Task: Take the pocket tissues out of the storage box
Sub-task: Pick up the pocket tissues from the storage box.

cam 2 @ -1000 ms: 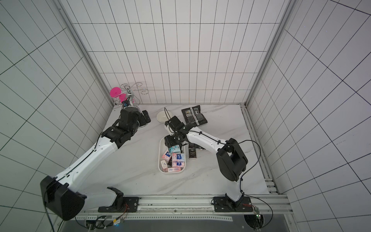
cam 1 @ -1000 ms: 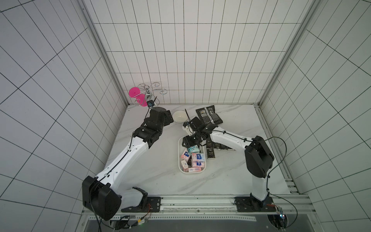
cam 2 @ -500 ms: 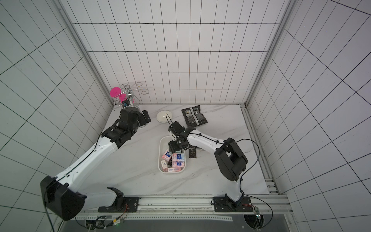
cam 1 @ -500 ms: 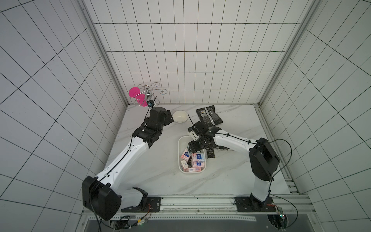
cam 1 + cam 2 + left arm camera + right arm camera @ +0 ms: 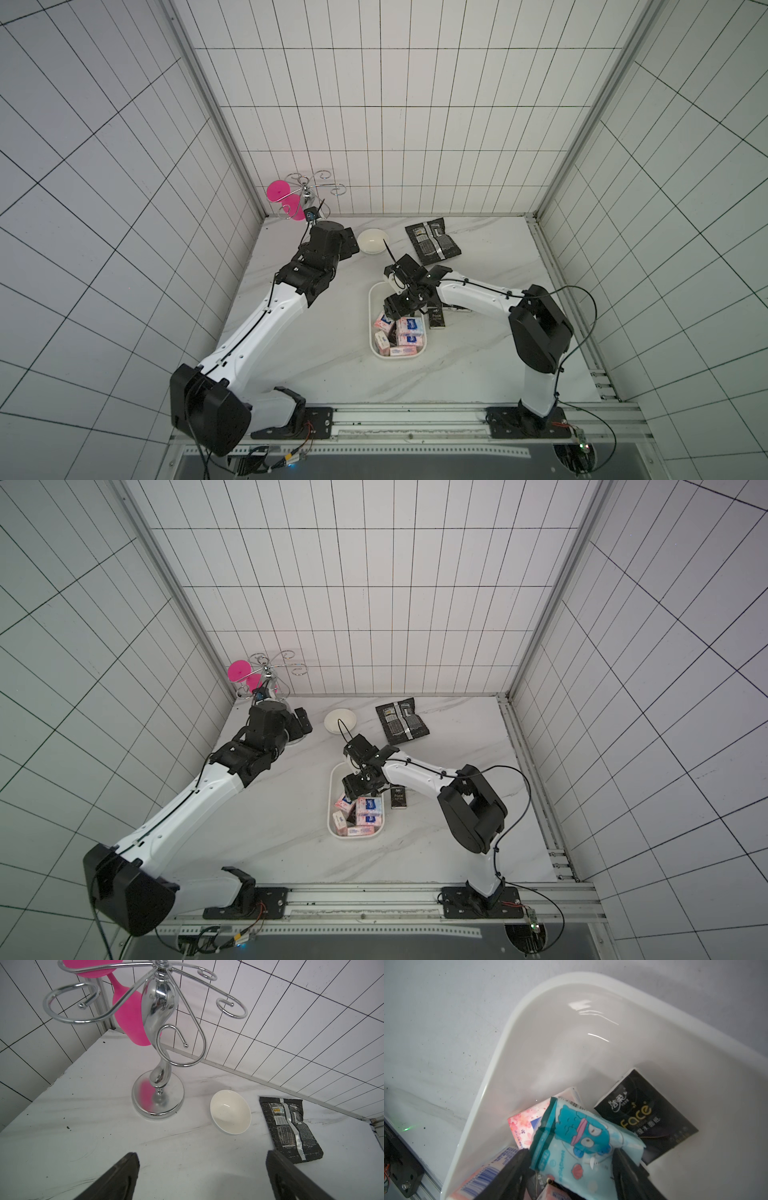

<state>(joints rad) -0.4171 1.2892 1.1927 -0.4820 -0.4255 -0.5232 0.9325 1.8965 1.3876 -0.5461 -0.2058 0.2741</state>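
The storage box (image 5: pixel 399 358) (image 5: pixel 331 808) (image 5: pixel 500 1053), a shallow white tray, lies mid-table with several pocket tissues (image 5: pixel 409 328) (image 5: pixel 369 808) heaped at its near end. My right gripper (image 5: pixel 390 313) (image 5: pixel 353 789) (image 5: pixel 571 1152) is down inside it, open, with one finger on each side of a teal packet (image 5: pixel 577 1136). That packet rests on pink-white ones (image 5: pixel 525 1126), beside a black "Face" packet (image 5: pixel 648 1113). Another black packet (image 5: pixel 436 320) (image 5: pixel 398 798) lies on the table right of the box. My left gripper (image 5: pixel 351 248) (image 5: pixel 303 725) (image 5: pixel 202 1153) is open over bare table at the back left.
A small white bowl (image 5: pixel 372 242) (image 5: pixel 230 1111) and a black foil pouch (image 5: pixel 432 241) (image 5: pixel 291 1128) lie near the back wall. A chrome stand (image 5: pixel 307 199) (image 5: pixel 158 1093) holding a pink glass (image 5: pixel 131 1018) fills the back left corner. Tiled walls enclose three sides.
My right gripper has moved from the far end of the box toward the heap and down over the teal packet, its jaws widening. The left arm has not moved.
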